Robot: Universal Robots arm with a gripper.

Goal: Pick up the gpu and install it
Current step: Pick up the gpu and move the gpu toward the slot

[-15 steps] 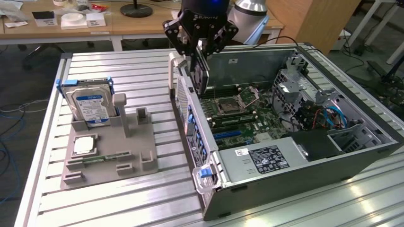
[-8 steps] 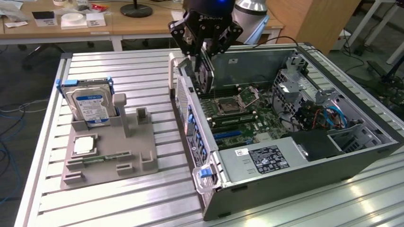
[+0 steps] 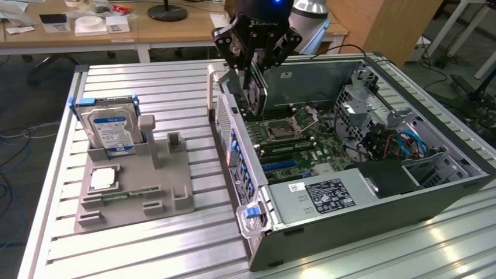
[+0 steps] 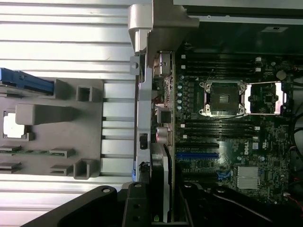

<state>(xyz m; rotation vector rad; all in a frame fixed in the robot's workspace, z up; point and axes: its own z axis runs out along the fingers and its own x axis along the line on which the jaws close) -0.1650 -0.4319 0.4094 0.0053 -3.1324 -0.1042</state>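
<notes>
While the gripper clenches the graphics card by its upper edge, that card hangs upright, its length seemingly pointing down, just inside the rear wall of the computer case above the motherboard (top hidden between the fingers, bracket hard to make out).

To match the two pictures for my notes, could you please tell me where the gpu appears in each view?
Exterior view: the gpu hangs upright in the end effector, over the wall of the open case on the exterior view's left.
Wrist view: the gpu shows edge-on in the end effector's grip, right beside that same case wall.
Shared landmark: the CPU socket, inside the case just past the card.
</notes>
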